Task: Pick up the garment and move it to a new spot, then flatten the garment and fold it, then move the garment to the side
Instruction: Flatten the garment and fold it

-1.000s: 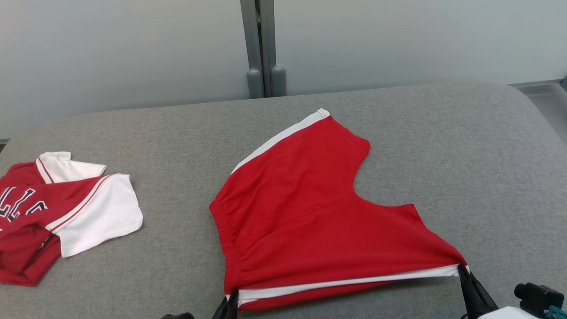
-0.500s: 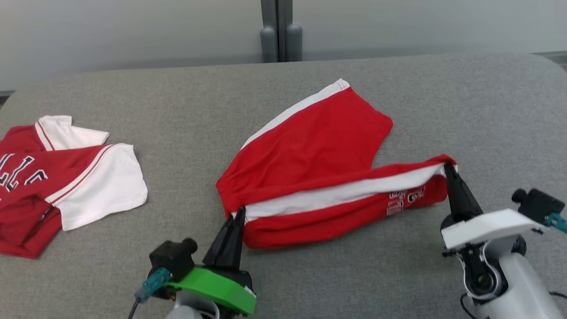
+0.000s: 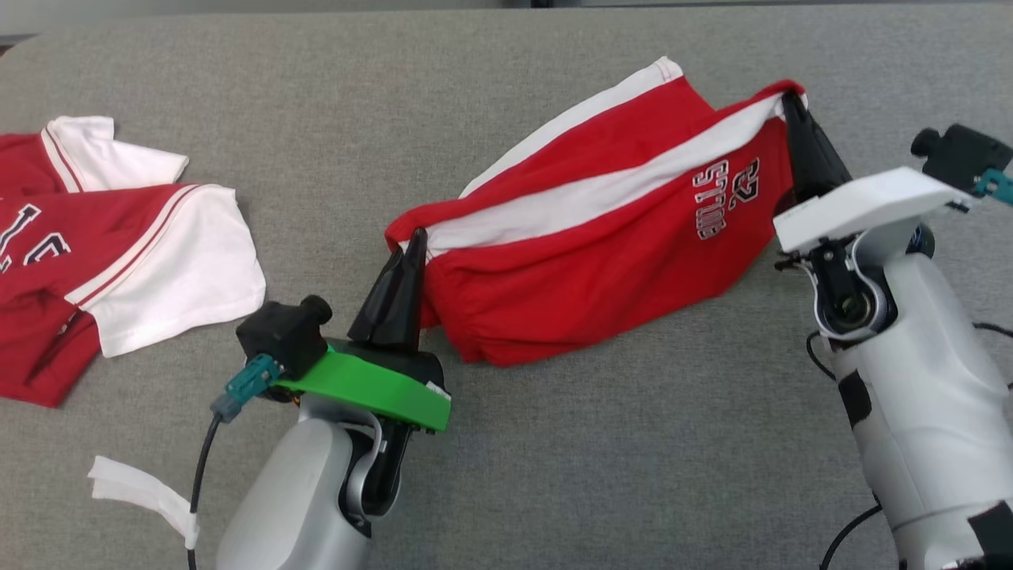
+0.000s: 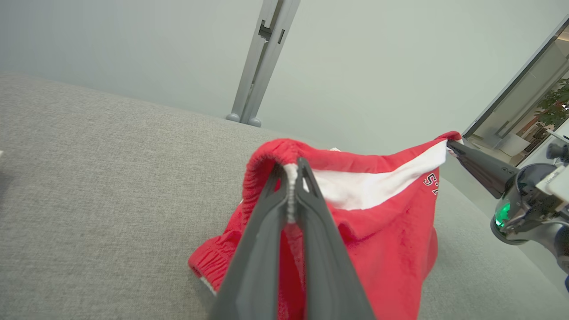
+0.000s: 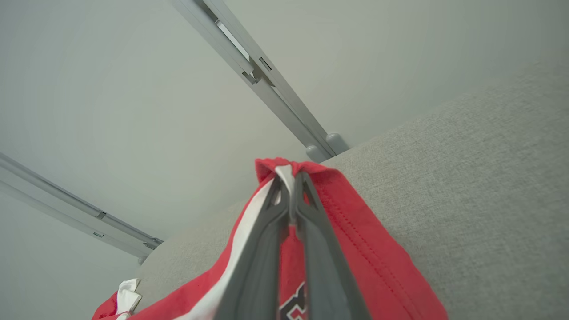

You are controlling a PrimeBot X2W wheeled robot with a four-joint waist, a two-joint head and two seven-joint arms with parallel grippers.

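The garment (image 3: 601, 269) is being held at centre frame, long axis lower left to upper right (white band (image 3: 601, 194) along the lifted edge), its ends being pinched by left gripper (image 3: 415, 237) and right gripper (image 3: 790, 101), fingers together.

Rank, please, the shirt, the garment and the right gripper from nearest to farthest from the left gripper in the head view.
1. Garment: pinched in the left gripper.
2. Shirt: on its left, apart.
3. Right gripper: far right, holding the garment's other end.

Grey fabric surface (image 3: 593, 459), red garment (image 3: 601, 261) centre, lettered shirt (image 3: 150, 269) left, white strip (image 3: 141, 492)
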